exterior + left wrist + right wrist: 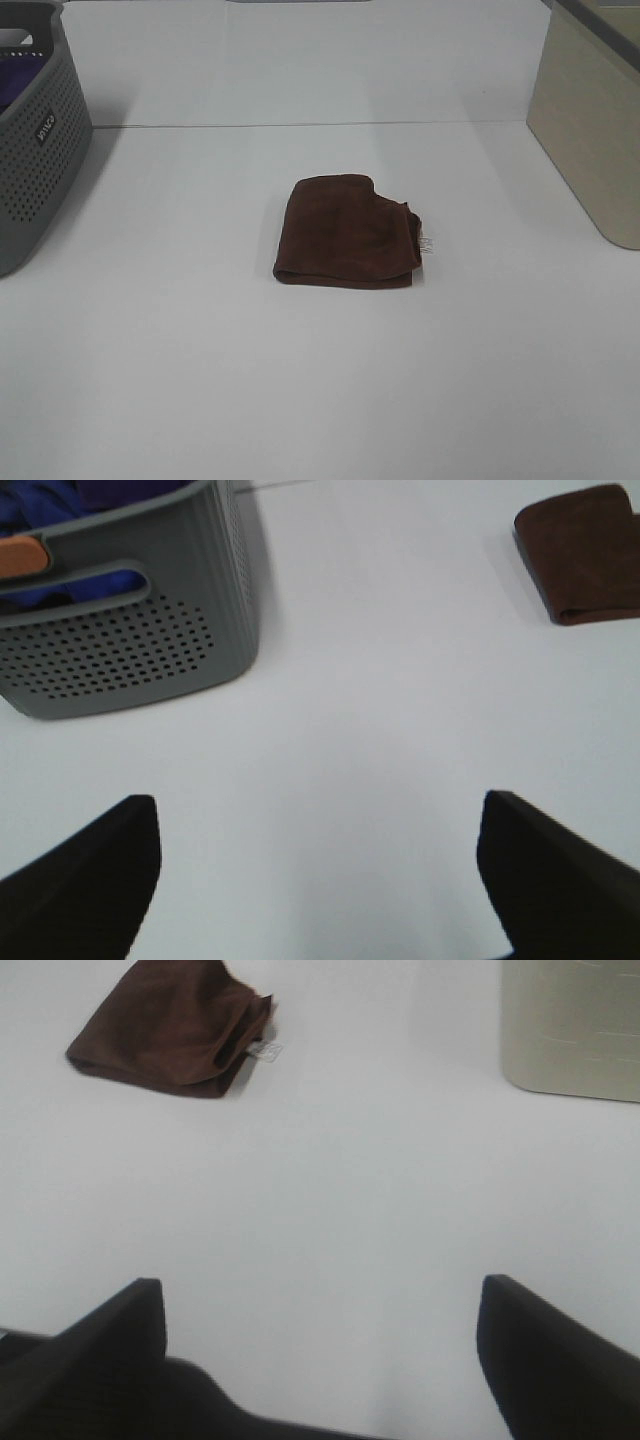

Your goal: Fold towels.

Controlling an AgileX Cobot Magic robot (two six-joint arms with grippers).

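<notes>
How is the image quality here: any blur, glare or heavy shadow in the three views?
Exterior high view: even lighting, sharp, soft shadow beside the grey basket; the towel reads clearly. Left wrist view: mildly soft, the left claw near-black without detail. Right wrist view: slightly blurred, the right claw equally dark; no glare on the table.

A lab-like test bench: bare white tabletop [320, 400], grey perforated basket [40, 170].
</notes>
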